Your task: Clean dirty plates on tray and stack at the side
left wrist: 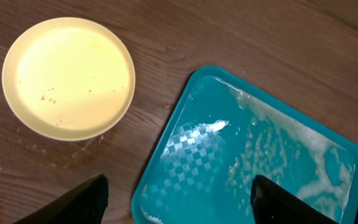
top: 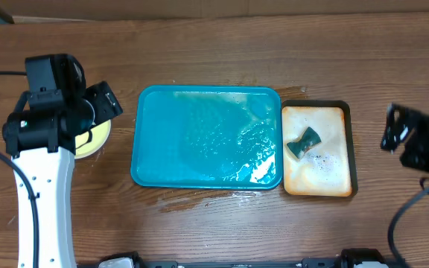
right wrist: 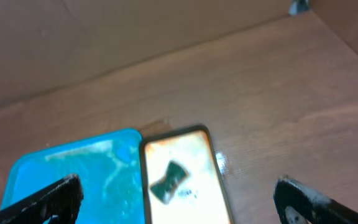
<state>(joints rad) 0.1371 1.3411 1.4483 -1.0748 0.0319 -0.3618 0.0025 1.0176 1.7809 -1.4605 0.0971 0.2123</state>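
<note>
Plate (left wrist: 67,78) sat on the table (left wrist: 241,31), just left of the soapy tray (top: 207,138).
Left gripper (left wrist: 178,186) and right gripper (right wrist: 178,183) were open, holding nothing; a low swing could bump the plate away.

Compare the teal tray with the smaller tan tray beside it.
The teal tray is larger; the tan tray is smaller, with a black rim. The teal tray holds only soapy water; the tan tray carries a dark green sponge and brown stains. Both are rectangular, side by side.
</note>
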